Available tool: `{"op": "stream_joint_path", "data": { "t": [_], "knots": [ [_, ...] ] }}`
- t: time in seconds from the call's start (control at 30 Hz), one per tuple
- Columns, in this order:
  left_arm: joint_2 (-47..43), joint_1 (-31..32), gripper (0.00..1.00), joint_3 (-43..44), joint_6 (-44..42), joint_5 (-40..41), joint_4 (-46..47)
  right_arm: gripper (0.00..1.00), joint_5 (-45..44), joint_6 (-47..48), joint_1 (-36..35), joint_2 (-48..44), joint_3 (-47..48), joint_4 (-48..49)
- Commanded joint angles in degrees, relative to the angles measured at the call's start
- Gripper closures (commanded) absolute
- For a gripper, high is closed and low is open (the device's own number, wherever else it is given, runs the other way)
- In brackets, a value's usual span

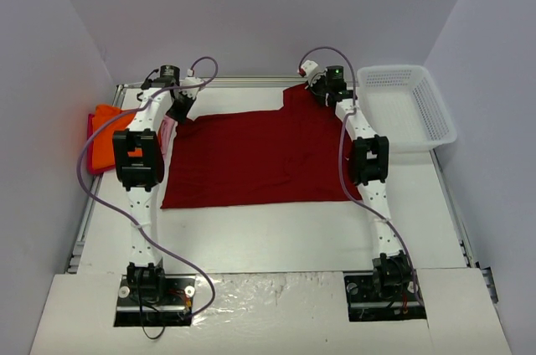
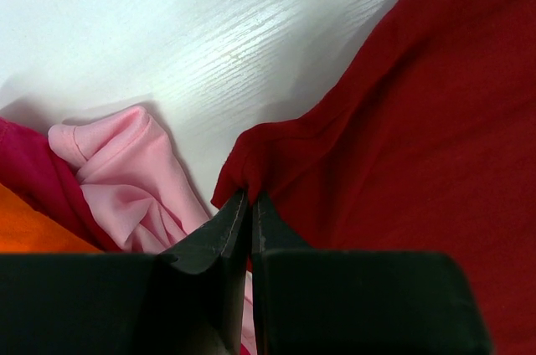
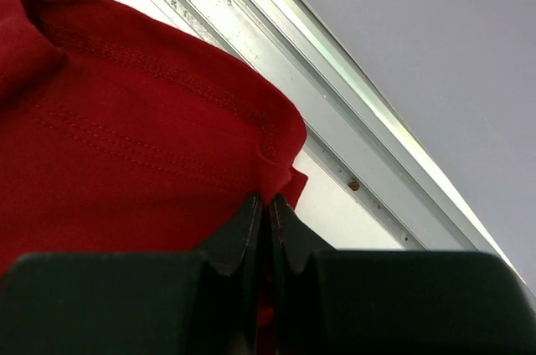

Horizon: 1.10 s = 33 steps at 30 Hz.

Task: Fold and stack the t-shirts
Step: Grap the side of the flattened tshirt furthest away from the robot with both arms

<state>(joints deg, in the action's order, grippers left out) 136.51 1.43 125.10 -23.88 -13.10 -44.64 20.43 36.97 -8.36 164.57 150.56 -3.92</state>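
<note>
A large dark red t-shirt (image 1: 255, 156) lies spread over the middle of the table. My left gripper (image 1: 177, 115) is shut on its far left corner (image 2: 251, 162), fingers pinching the cloth. At the far right, my right gripper (image 1: 321, 90) is shut on the shirt's hemmed corner (image 3: 276, 167) close to the table's back rail. A pale pink t-shirt (image 2: 126, 175) lies crumpled just left of the left gripper, and a bright orange t-shirt (image 1: 105, 133) sits bunched at the table's left edge.
A white plastic mesh basket (image 1: 406, 108) stands at the back right, beside the right arm. A metal rail (image 3: 360, 112) runs along the table's far edge. Grey walls close in on three sides. White tabletop (image 1: 268, 234) shows in front of the red shirt.
</note>
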Motion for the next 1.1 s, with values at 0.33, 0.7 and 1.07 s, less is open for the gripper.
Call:
{"op": "stream_joint_path", "data": {
  "t": [0.33,0.7,1.07],
  "knots": [
    [-1.9,0.4,0.98,3.0,2.2,1.8,-0.4,1.0,-7.2,8.6,-2.6,-4.3,1.6,-0.6],
    [-4.1,0.4,0.98,3.0,3.2,3.3,0.1,1.0,-9.4,7.9,-3.3,-11.4,-2.1,-0.7],
    [-8.4,0.2,0.98,-0.2,4.4,2.2,1.4,1.0,-11.0,5.9,-3.2,-20.1,-12.1,-1.1]
  ]
}}
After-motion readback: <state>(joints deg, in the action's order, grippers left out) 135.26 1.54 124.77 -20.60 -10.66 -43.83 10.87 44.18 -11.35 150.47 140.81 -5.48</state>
